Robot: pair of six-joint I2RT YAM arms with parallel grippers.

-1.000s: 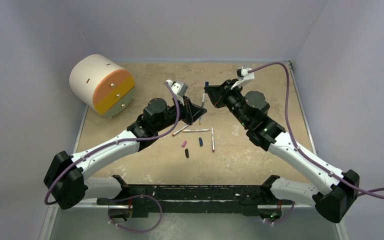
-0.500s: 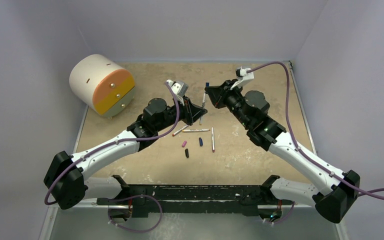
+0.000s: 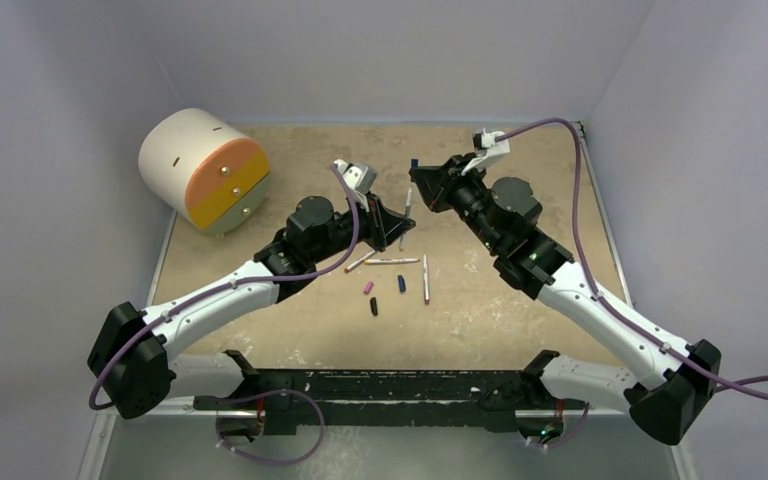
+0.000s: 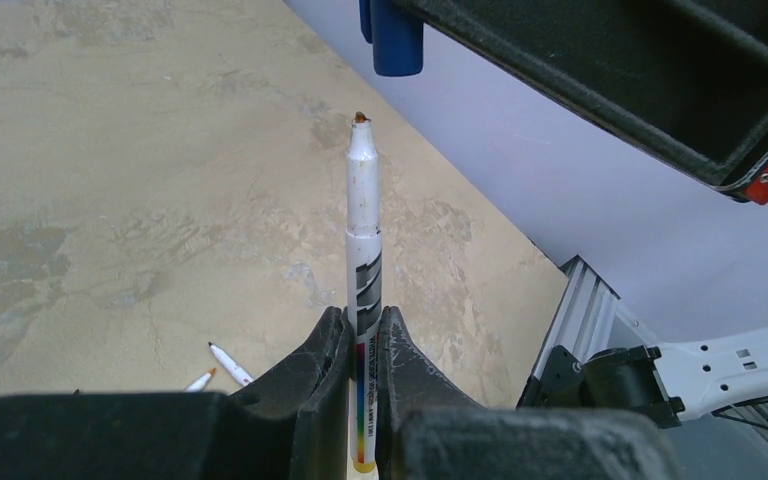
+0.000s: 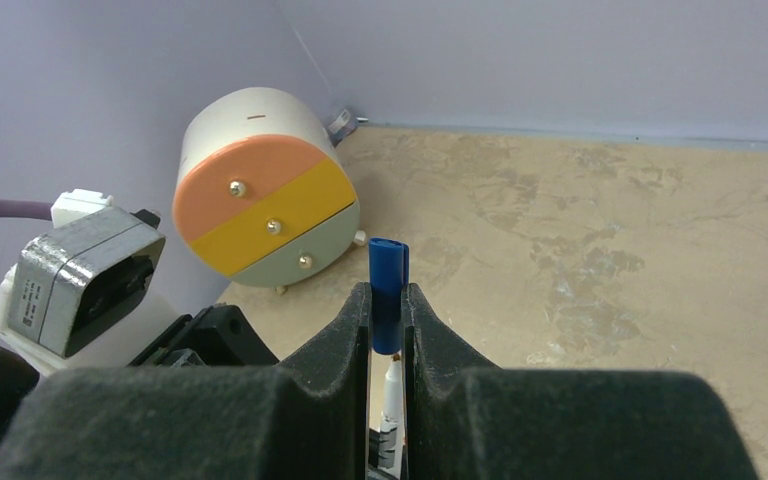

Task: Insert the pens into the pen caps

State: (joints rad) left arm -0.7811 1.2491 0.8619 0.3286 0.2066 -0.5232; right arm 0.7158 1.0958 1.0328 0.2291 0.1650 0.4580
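A: Top view. The left gripper (image 3: 397, 224) is clamping a thin white stick pen (image 3: 405, 203) mid-table. The right gripper (image 3: 418, 172) is pinching a stubby dark blue cap (image 3: 413, 165) near its tip.
B: Loose items?
A: Three white pens (image 3: 392, 261) are lying beside a pink cap (image 3: 368, 288), a blue cap (image 3: 401, 284) and a black cap (image 3: 374, 306).
B: Left wrist?
A: The pen is standing upright between the fingers, with the cap hanging just beyond its tip, apart.
B: Right wrist?
A: The cap is sitting gripped, and the pen tip is showing below.

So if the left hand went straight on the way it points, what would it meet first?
Likely nothing near: the blue cap held in the right hand is above the tip of the pen in the left hand, not straight ahead of that hand. They are apart; depth is unclear.
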